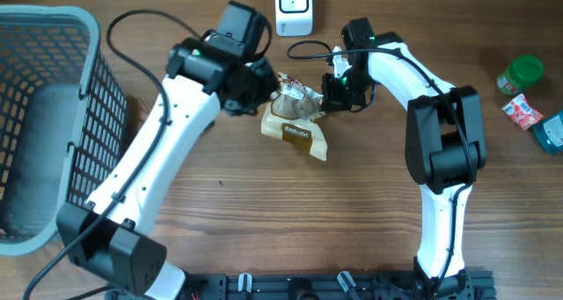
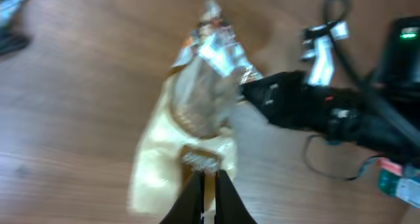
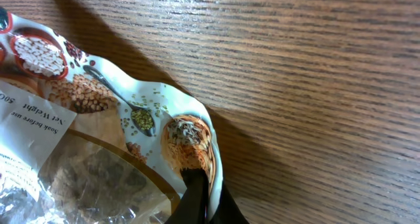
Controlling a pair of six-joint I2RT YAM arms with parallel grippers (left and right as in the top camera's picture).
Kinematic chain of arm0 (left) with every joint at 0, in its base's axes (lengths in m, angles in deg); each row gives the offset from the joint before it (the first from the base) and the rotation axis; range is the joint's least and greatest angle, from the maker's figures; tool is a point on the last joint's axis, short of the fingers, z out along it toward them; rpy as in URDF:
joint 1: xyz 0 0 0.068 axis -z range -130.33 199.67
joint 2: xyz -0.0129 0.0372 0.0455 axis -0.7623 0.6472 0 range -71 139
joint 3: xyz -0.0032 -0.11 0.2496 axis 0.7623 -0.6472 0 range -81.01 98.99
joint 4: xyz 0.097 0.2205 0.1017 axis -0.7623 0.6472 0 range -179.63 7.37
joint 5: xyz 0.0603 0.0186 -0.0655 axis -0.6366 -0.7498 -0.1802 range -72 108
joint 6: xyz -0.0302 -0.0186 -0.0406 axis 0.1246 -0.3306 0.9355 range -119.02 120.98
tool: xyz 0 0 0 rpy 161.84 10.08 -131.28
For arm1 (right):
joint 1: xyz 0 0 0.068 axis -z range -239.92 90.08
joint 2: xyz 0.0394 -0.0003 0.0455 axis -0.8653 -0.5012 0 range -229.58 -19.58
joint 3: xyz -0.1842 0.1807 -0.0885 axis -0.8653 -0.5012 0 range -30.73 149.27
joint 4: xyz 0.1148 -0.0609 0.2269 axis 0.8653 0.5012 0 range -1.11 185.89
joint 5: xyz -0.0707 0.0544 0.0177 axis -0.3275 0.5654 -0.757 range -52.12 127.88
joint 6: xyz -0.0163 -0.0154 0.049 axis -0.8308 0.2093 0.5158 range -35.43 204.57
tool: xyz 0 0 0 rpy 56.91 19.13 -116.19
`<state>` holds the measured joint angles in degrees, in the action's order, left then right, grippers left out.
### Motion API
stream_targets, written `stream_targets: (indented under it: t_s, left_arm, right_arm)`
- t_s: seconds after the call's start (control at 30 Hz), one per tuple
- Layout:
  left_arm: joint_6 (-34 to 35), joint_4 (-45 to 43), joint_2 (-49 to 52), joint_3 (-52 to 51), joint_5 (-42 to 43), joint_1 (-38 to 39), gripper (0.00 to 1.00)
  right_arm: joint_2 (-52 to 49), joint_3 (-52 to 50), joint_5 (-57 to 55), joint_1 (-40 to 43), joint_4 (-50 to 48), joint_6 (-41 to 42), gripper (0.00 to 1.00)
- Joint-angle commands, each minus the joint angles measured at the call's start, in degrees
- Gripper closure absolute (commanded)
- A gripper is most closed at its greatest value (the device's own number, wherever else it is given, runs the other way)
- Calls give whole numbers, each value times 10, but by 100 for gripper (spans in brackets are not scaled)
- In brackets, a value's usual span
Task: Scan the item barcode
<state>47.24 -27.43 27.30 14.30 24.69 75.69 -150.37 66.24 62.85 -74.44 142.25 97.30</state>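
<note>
Nothing scanned yet, by the look of it. The cream-and-clear plastic pouch of grains [image 1: 295,124] is down low between your two hands, on the wooden worktop [image 1: 352,212] or just off it; you cannot tell which from above. The white boxy barcode scanner [image 1: 293,8] stands beyond both hands at the far edge, and no part of the pouch is in front of it.

Your left hand [image 2: 207,179] has its fingers pressed together to a narrow point, held well above the pouch near the brown label. So that side is not gripped.

Your right hand [image 3: 198,184] is clamped just as tight. Its fingertips bite the printed corner of the pouch, with the pictures of grain bowls and spoons fanning out ahead of them. Across from your left hand, that black right hand meets the crinkled silver top of the pouch.

So the grasp looks done on the right side only. What is left is the real work: raise the pouch, find the barcode, and turn it toward the scanner. No barcode shows in any view, only weight and soaking text near your right fingertips.
</note>
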Motion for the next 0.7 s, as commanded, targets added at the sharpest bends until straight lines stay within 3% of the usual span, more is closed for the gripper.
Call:
stream_targets:
  t_s: [0.0, 0.13, 0.27, 0.43, 0.67]
  left_arm:
    - [-31, -51, 49, -16, 70, 0, 96]
    - [-40, -55, 119, -23, 130, -9, 96]
    - [-41, -74, 125, -100, 195, -19, 96]
    - [-40, -193, 125, -231, 320, -35, 96]
    - [-39, -213, 125, -272, 324, -35, 96]
  right_arm:
    - [10, -4, -32, 0, 7, 7, 95]
    - [10, -4, -58, 0, 15, 7, 95]
    - [10, -4, -67, 3, 17, 7, 95]
    - [10, -4, -88, 11, 18, 8, 95]
    - [10, -4, -117, 11, 21, 14, 95]
